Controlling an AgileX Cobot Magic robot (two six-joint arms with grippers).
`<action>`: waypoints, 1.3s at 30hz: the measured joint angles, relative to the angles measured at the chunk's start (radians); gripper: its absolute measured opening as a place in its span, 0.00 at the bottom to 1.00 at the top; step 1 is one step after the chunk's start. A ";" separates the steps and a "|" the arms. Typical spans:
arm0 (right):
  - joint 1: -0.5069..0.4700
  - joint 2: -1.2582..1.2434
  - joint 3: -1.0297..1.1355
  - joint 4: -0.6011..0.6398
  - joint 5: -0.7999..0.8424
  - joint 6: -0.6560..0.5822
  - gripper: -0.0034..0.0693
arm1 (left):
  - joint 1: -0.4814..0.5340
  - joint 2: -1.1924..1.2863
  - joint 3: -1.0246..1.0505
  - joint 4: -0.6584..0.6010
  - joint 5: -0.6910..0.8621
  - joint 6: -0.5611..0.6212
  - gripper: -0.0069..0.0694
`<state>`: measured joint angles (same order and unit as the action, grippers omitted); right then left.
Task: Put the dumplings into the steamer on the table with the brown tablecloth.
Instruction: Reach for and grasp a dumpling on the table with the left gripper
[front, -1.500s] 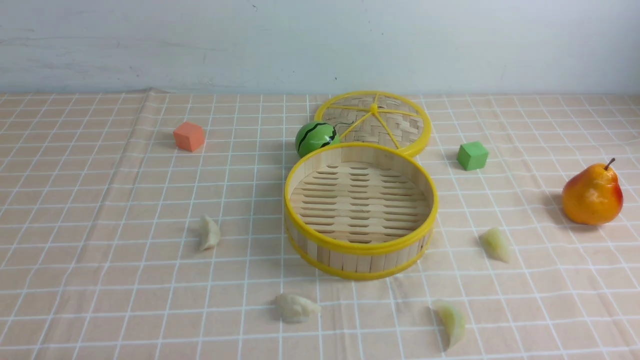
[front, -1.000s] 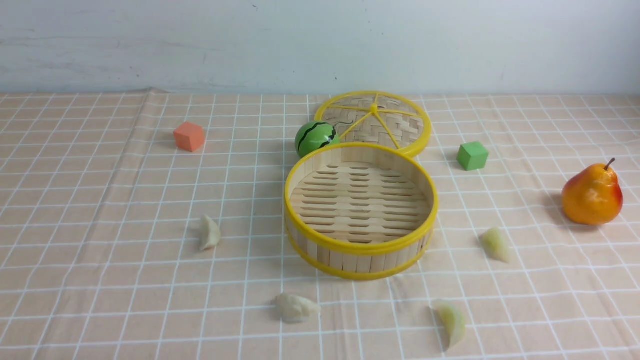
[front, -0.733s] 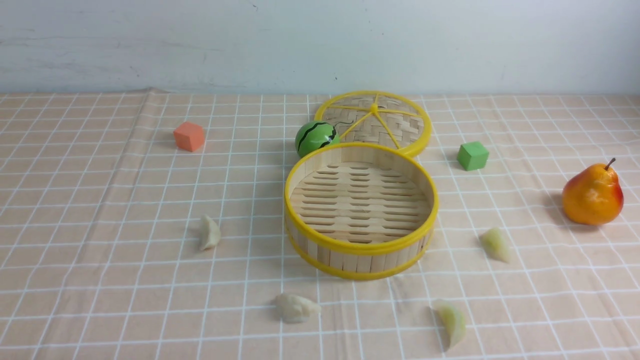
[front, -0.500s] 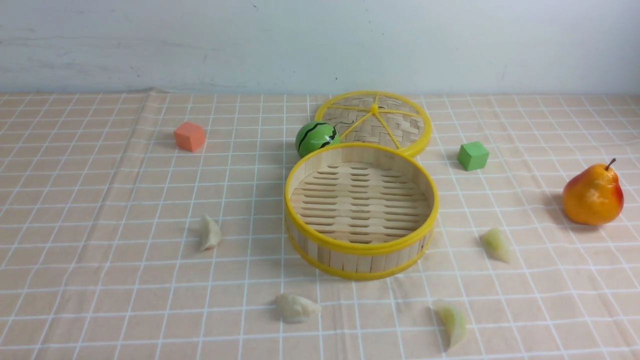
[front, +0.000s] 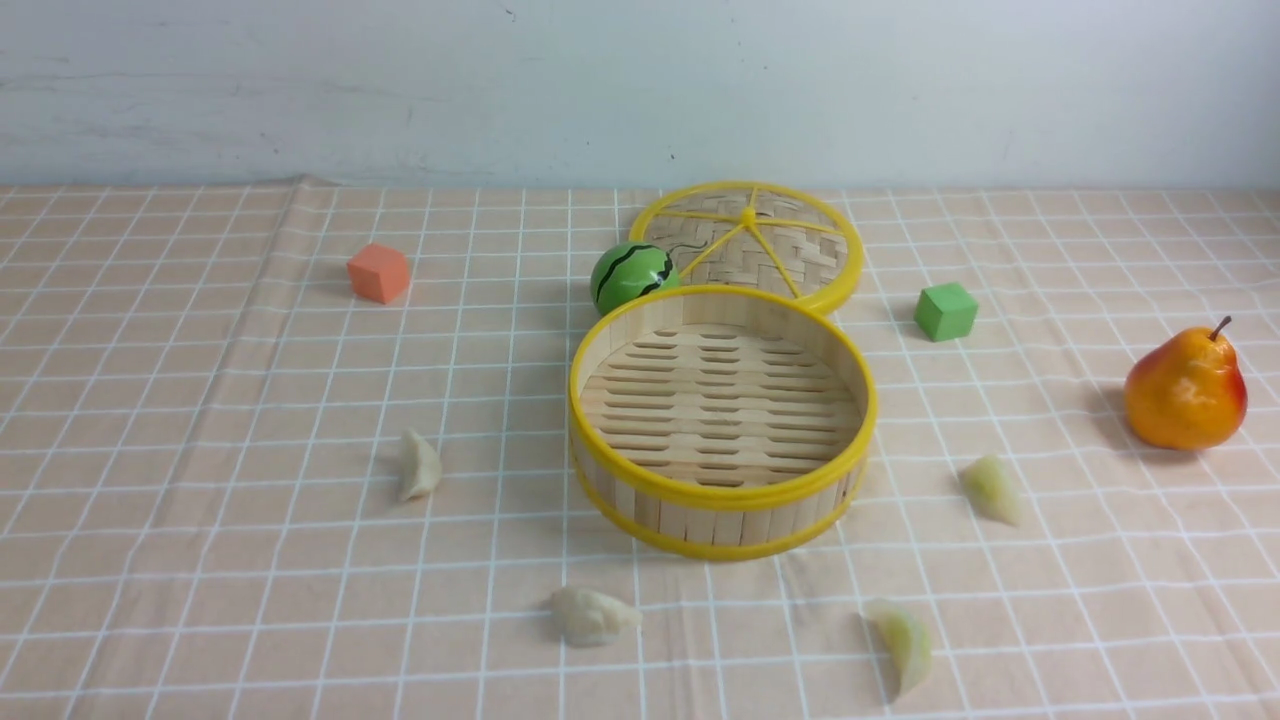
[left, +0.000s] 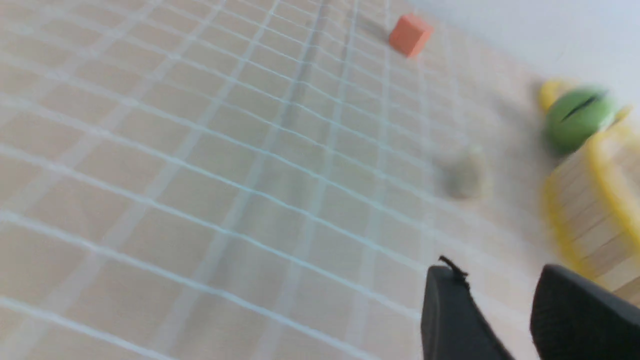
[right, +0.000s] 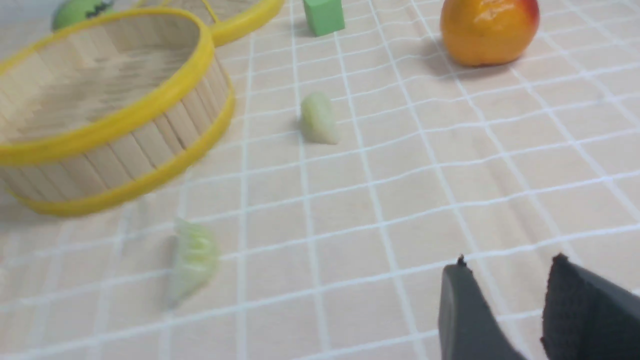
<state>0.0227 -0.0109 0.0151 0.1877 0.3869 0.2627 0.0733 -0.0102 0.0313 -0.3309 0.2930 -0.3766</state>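
Observation:
The bamboo steamer (front: 720, 497) stands empty in the middle of the table, on the brown tablecloth (front: 200, 400). Around it lie the dumplings: a white one (front: 418, 465) to its left, a white one (front: 590, 614) in front, a green one (front: 905, 645) at the front right and a green one (front: 992, 488) to the right. Neither gripper shows in the front view. In the left wrist view my left gripper (left: 500, 280) is open and empty above the cloth, short of a blurred dumpling (left: 465, 172). My right gripper (right: 510, 267) is open and empty, near two green dumplings (right: 317, 117) (right: 192, 257).
Behind the steamer lie its woven lid (front: 750, 245) and a watermelon ball (front: 630, 275). An orange cube (front: 378, 272) sits at the back left, a green cube (front: 944, 311) at the back right, and a pear (front: 1185, 390) at the far right.

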 joint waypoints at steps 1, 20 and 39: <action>0.000 0.000 0.000 0.116 0.004 0.069 0.38 | 0.000 0.000 0.000 -0.180 -0.008 -0.151 0.40; 0.000 0.003 -0.069 0.594 -0.053 -0.004 0.36 | 0.000 0.007 -0.198 -0.387 -0.048 0.000 0.37; 0.104 0.988 -0.760 0.410 0.487 -0.794 0.03 | -0.205 1.141 -1.093 0.190 0.672 0.324 0.07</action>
<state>0.1271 0.9769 -0.7450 0.5978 0.8742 -0.5309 -0.1321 1.1312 -1.0621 -0.1409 0.9653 -0.0527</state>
